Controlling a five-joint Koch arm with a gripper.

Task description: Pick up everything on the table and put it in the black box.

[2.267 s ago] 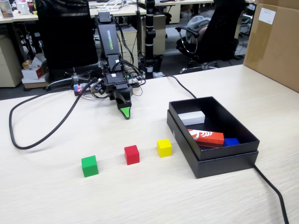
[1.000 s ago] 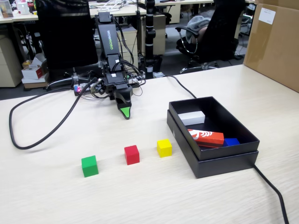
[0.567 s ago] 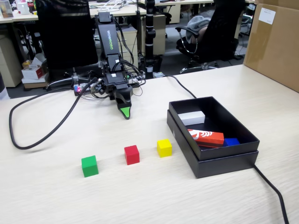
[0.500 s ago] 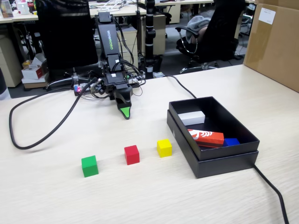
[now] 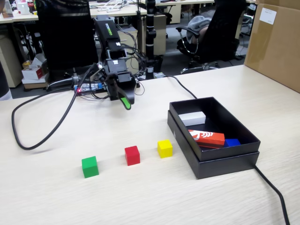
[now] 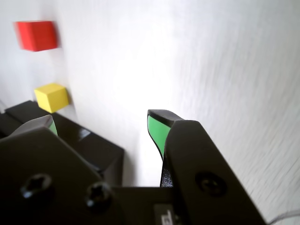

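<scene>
Three small cubes lie in a row on the pale table (image 5: 154, 197): green (image 5: 90, 166) on the left, red (image 5: 132, 155) in the middle, yellow (image 5: 164, 148) nearest the black box (image 5: 225, 166). My gripper (image 5: 121, 99) hangs above the table behind the cubes, well apart from them. It is open and holds nothing. In the wrist view the gripper (image 6: 103, 124) shows a wide gap between its green-padded fingertips (image 6: 157, 129). Beyond them I see the red cube (image 6: 36, 35), the yellow cube (image 6: 51, 97) and a corner of the black box (image 6: 93, 150). The green cube is outside that view.
A white block (image 5: 193, 118), a red-and-white carton (image 5: 206, 137) and a blue block (image 5: 232, 142) lie inside the box. A big brown carton (image 5: 274, 42) stands at the back right. Black cables loop at the left (image 5: 33, 143) and trail off at the front right (image 5: 272, 192).
The arm has lifted off its rest pose and swung slightly; the gripper now hangs higher. The cable loop on the left shifted with it. The cubes have not moved.
</scene>
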